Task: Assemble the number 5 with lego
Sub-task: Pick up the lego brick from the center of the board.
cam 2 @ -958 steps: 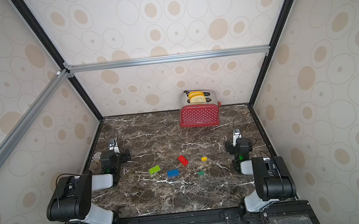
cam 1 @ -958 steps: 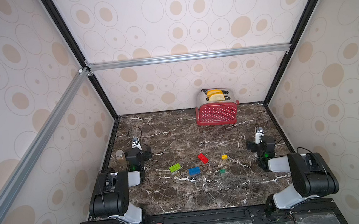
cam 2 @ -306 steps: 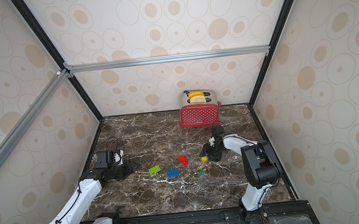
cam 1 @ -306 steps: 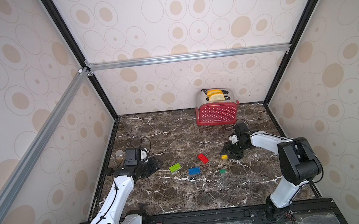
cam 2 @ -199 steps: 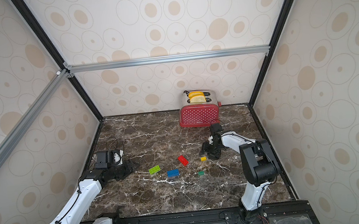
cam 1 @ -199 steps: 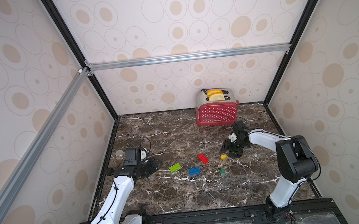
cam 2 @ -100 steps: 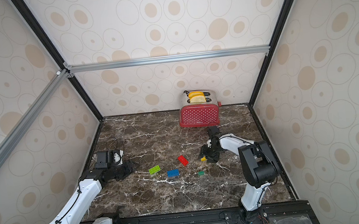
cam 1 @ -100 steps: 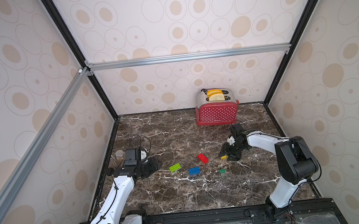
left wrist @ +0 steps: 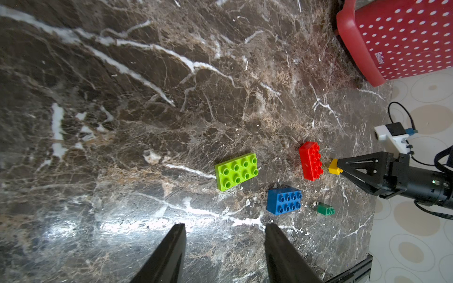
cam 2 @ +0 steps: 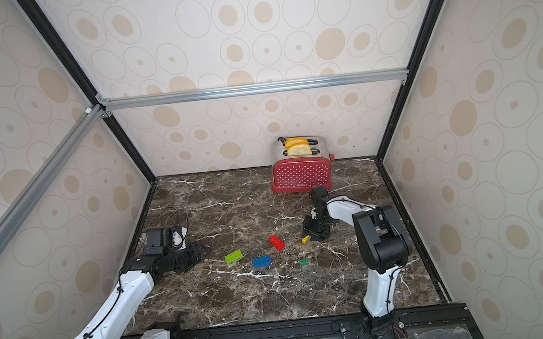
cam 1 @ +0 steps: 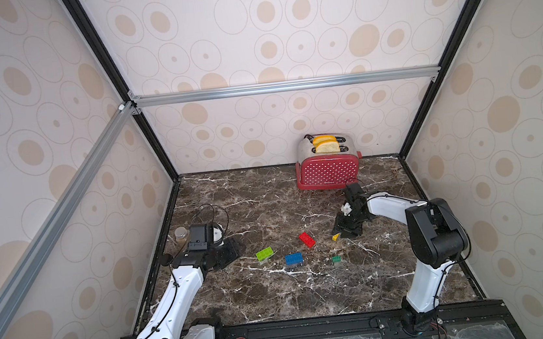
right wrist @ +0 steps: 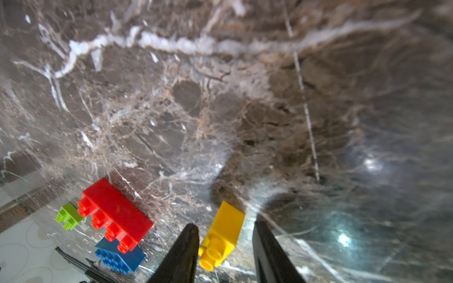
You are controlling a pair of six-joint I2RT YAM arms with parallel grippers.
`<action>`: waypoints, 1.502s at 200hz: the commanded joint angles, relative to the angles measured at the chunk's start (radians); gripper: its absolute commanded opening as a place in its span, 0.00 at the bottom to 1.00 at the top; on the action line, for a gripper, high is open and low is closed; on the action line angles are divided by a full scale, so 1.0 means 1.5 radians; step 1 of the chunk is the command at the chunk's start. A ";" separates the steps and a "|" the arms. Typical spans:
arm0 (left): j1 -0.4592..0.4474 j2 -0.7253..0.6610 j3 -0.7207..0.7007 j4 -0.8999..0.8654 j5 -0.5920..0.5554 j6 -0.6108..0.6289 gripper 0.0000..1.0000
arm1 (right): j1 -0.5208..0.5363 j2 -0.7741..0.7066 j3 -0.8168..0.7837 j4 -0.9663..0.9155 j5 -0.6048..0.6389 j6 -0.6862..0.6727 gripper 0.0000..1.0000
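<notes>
Both top views first: your right hand (cam 1: 341, 233) is low over the dark marble-patterned desk (cam 1: 275, 295), in front of the red polka-dot toaster (cam 1: 328, 173). Its tips are at the small yellow studded brick (cam 1: 335, 237), which looks tilted. Beside it lies the long red studded brick (cam 1: 306, 240), then the blue studded brick (cam 1: 294, 258) and the lime-green studded brick (cam 1: 265, 253). The short dark-green brick (cam 1: 336, 258) sits nearer the desk's front edge. No two bricks are joined, so nothing of the number 5 is built yet. Your left hand (cam 2: 204, 248) is well apart from the yellow brick (cam 2: 305, 240); the right arm is plainly nearer it.

Left wrist view: the left hand (left wrist: 225, 226) stands about half open with only bare desk between its fingers. The lime brick (left wrist: 236, 171) and blue brick (left wrist: 284, 199) lie ahead of it. Beyond the red brick (left wrist: 310, 160), the yellow one (left wrist: 334, 169) sits right at the tip of the right hand (left wrist: 340, 167).

Right wrist view: here's your key relation. The yellow brick (right wrist: 228, 220) sits inside the right hand (right wrist: 224, 226), its length nearly along the fingers but slightly skewed, its studded end facing the wrist. The hand is partly open. One finger is at the brick's side and a sliver of desk shows before the other, so I'd call it straddled, not gripped. Whether it sits flat on the desk, I can't tell.
</notes>
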 commanded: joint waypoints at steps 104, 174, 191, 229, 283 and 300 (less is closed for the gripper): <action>-0.006 0.006 -0.001 -0.015 -0.006 0.002 0.54 | 0.019 0.005 0.035 -0.087 0.060 -0.058 0.20; -0.034 0.022 0.004 -0.013 0.021 0.007 0.48 | 0.042 -0.068 0.047 -0.153 0.074 -0.147 0.20; -0.054 0.028 0.005 -0.009 0.026 0.008 0.48 | 0.063 -0.080 0.052 -0.162 0.068 -0.158 0.20; -0.080 0.033 0.001 -0.003 0.032 0.002 0.48 | 0.116 -0.095 0.059 -0.158 0.051 -0.162 0.20; -0.089 0.014 -0.022 0.018 0.053 -0.028 0.49 | 0.193 -0.064 0.089 -0.154 0.050 -0.156 0.20; -0.090 0.004 -0.023 0.016 0.054 -0.035 0.49 | 0.214 -0.053 0.100 -0.154 0.054 -0.153 0.20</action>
